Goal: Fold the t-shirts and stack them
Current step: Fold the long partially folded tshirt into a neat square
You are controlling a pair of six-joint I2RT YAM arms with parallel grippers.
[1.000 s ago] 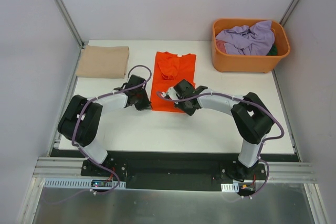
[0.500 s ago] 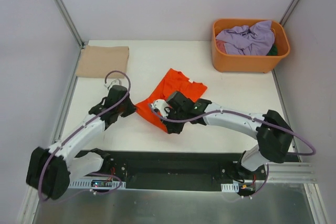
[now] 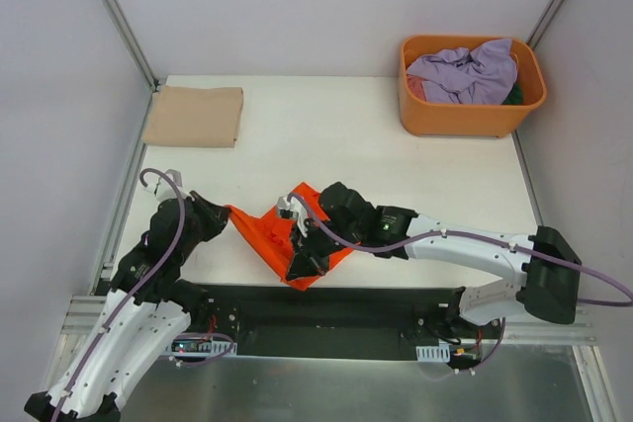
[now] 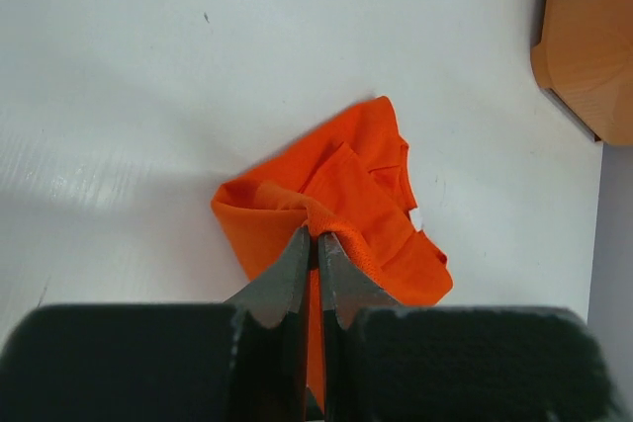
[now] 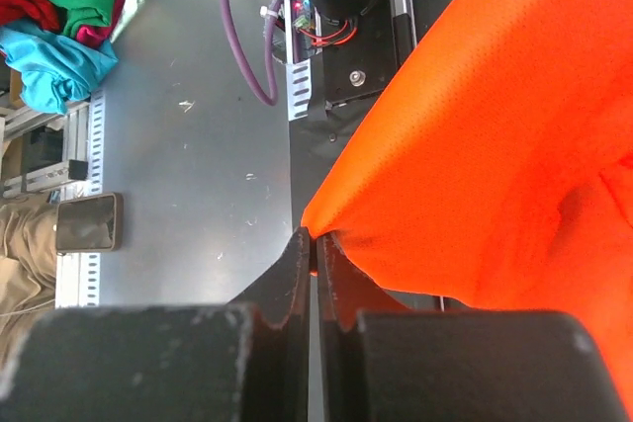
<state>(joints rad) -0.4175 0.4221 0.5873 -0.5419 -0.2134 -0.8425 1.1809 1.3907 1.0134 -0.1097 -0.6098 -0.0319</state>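
The bright orange t-shirt (image 3: pixel 272 234) hangs bunched between both grippers at the table's near edge. My left gripper (image 3: pixel 224 212) is shut on its left edge; in the left wrist view the jaws (image 4: pixel 317 236) pinch a fold of orange cloth (image 4: pixel 366 205). My right gripper (image 3: pixel 300 270) is shut on the shirt's lower corner, seen in the right wrist view (image 5: pixel 315 240) with the cloth (image 5: pixel 495 145) stretched up to the right. A folded tan beige t-shirt (image 3: pixel 194 115) lies at the far left corner. Lavender (image 3: pixel 465 71) and dark green (image 3: pixel 513 95) shirts lie in the basket.
The rigid orange plastic basket (image 3: pixel 465 118) stands at the far right corner, also showing in the left wrist view (image 4: pixel 588 46). The black base rail (image 3: pixel 326 308) runs below the table's near edge. Grey walls close in left and right.
Both grippers have pulled the orange t-shirt from the table's middle toward the near edge and leftward. It was lying flat and now hangs bunched between them.
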